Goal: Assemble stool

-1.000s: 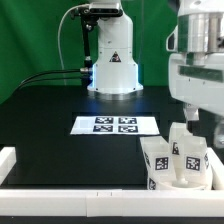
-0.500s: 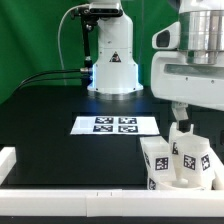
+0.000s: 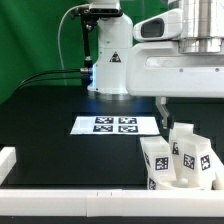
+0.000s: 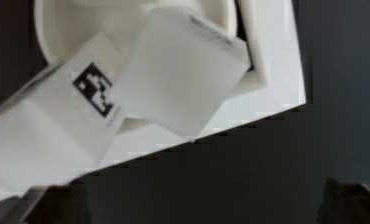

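Arm swung toward exterior view's left, claw [image 3: 164,113] open, white tagged stool [image 3: 178,160] parts clustered by rail [image 3: 70,199]

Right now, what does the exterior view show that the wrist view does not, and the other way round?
Only the exterior view shows the marker board flat on the table, the arm's base behind it, the white rail along the near edge, and the gripper above the stool parts at that view's right. Only the wrist view gives a close look at tagged legs standing on the round seat beside a white rail, with dark fingertips at the frame's edge. Both share the white tagged stool parts and the black table.
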Tool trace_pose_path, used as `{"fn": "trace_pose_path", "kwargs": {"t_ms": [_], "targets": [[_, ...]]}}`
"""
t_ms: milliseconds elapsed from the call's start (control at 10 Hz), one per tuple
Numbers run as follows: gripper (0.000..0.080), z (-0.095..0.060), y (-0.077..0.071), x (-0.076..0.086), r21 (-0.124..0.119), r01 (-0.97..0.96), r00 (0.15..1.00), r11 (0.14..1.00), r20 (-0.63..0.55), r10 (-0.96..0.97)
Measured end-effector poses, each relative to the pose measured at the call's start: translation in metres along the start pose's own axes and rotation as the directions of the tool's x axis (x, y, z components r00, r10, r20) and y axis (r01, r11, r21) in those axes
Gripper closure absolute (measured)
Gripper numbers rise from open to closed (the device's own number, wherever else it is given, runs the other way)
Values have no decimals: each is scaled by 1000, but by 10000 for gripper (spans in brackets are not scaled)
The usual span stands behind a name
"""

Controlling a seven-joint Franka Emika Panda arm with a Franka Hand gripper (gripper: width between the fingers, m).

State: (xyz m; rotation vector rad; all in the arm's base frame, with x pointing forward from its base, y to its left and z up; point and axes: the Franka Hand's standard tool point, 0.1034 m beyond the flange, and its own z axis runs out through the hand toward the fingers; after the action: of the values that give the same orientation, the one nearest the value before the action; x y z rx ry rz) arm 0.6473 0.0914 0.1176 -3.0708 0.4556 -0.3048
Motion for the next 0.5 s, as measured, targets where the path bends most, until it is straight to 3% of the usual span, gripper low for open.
{"fn": "trace_pose_path", "kwargs": {"t_ms": [100, 200, 400, 500], "targets": [[150, 1, 1, -2, -8, 77, 997, 997, 14, -76], [150, 4, -2, -16, 2, 119, 987, 993, 106, -119], [150, 13, -25, -28, 9, 200, 974, 980, 106, -200], [150, 16, -37, -36, -5, 274, 958, 962, 88, -273]]}}
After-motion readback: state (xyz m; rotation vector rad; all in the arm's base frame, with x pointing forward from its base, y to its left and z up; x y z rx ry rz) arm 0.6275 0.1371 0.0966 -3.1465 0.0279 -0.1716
